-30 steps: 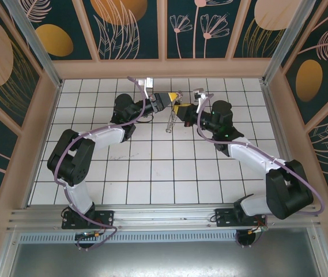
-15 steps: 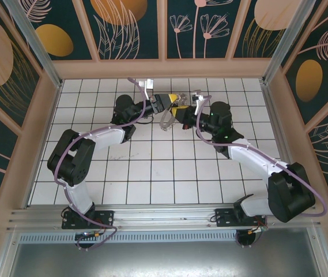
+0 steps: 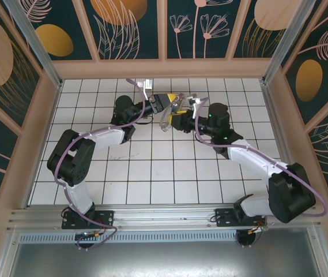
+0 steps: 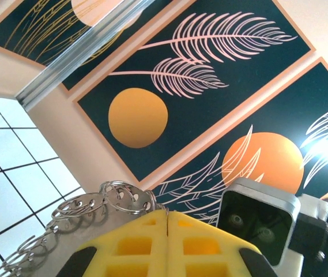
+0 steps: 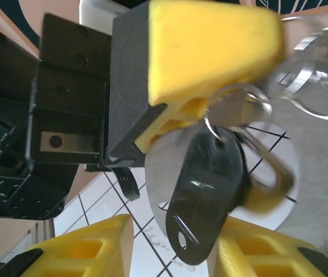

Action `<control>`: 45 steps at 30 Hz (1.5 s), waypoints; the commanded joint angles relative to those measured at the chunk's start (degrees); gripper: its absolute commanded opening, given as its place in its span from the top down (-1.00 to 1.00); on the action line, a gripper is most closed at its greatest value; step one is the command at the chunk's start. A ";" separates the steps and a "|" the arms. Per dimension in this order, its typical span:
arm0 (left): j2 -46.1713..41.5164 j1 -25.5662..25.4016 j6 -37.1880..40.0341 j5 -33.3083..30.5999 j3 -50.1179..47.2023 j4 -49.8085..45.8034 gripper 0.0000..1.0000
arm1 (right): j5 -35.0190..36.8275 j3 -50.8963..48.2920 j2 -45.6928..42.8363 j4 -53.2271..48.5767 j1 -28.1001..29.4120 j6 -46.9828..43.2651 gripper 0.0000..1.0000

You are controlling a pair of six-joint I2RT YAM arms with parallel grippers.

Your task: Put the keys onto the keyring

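Both arms stretched toward the far middle of the white tiled table (image 3: 152,173), tips nearly meeting. Left gripper (image 3: 173,100) with yellow fingers pressed together, clamped on the keyring (image 3: 165,121), the thin silvery loop hanging just below those jaws. Right gripper (image 3: 178,117) just beside the loop, facing the left jaws, its own jaws too small from above to judge. Beyond both jaws, dark wall panels (image 3: 129,29) painted with orange discs and pale leaves.

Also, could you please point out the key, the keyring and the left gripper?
the key (image 5: 207,196): right wrist view, its black head.
the keyring (image 4: 117,199): left wrist view, its silvery loops.
the left gripper (image 4: 168,217): left wrist view, seam of its shut yellow fingertips.
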 commanded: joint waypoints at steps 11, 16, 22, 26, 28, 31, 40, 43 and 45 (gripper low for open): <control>-2.05 0.25 2.11 -3.04 -0.08 2.59 1.00 | 1.28 -3.44 -5.13 20.34 -8.78 26.27 0.19; -2.29 0.25 2.36 -4.50 -0.76 2.47 1.00 | 0.63 -0.91 0.14 28.87 -8.73 33.58 0.21; -1.82 0.25 0.91 -5.47 -1.16 4.22 1.00 | 0.62 -0.17 4.77 35.51 -8.32 38.52 0.28; -1.76 0.25 0.58 -5.35 -1.13 4.54 1.00 | 0.55 0.83 6.36 36.34 -7.40 38.91 0.31; -1.70 0.25 0.52 -5.26 -1.09 4.67 1.00 | 0.53 1.39 7.09 36.22 -7.00 38.78 0.31; -1.70 0.25 0.25 -5.03 -1.23 4.94 1.00 | 0.61 2.00 8.25 36.38 -6.54 38.68 0.33; -1.70 0.25 -0.10 -4.87 -1.31 5.40 1.00 | 1.01 2.63 11.30 37.72 -6.18 39.13 0.34; -1.79 0.25 -0.10 -4.84 -1.35 5.51 1.00 | 0.80 2.72 12.17 38.18 -6.07 39.38 0.35; -1.76 0.25 -0.10 -4.79 -1.40 5.58 1.00 | 0.47 2.80 12.70 38.64 -5.91 39.70 0.39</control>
